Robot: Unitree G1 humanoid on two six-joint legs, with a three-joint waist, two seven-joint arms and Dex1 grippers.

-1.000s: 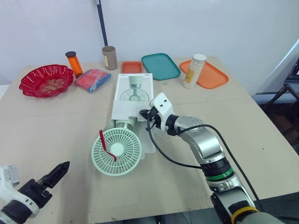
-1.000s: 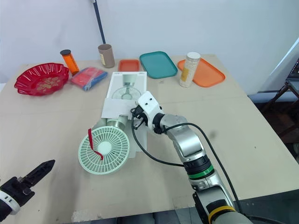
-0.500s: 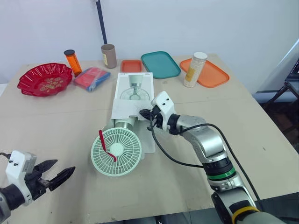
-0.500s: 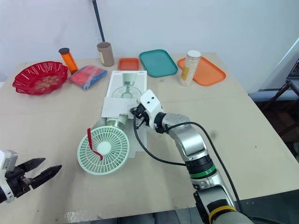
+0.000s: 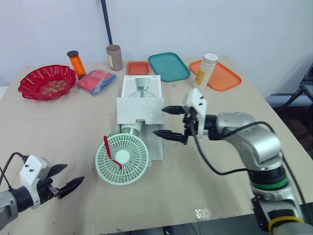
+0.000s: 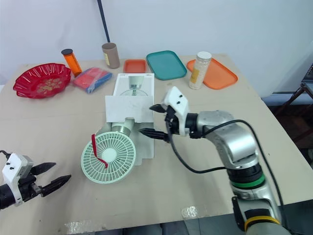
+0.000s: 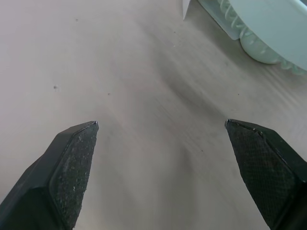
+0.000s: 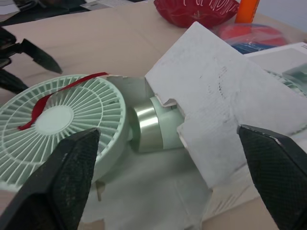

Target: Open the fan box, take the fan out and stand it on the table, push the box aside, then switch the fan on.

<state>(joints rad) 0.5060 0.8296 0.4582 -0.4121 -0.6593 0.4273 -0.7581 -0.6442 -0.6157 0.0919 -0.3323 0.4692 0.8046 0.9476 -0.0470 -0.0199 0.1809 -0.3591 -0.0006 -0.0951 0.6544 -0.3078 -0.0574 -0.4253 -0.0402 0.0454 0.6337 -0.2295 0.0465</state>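
The white fan box (image 5: 141,95) lies open in the middle of the table, its front flap (image 5: 140,110) tilted up. The pale green fan (image 5: 122,159) lies half out of the box, grille facing up, with a red strap (image 5: 111,151) across it and its metallic base (image 8: 146,127) still under the flap. My right gripper (image 5: 160,121) hovers open just right of the flap, holding nothing. My left gripper (image 5: 72,175) is open low over the table's near left, well short of the fan (image 7: 268,28).
Along the back stand a red bowl (image 5: 47,83), an orange bottle (image 5: 77,65), a brown cup (image 5: 114,58), a red and blue packet (image 5: 97,82), a small orange tray (image 5: 137,68), a teal tray (image 5: 168,67), a white jar (image 5: 204,72) and an orange tray (image 5: 217,76).
My right gripper has let go of the flap, opened and drawn back to the right. The flap now stands higher. My left gripper has swung a little rightward.
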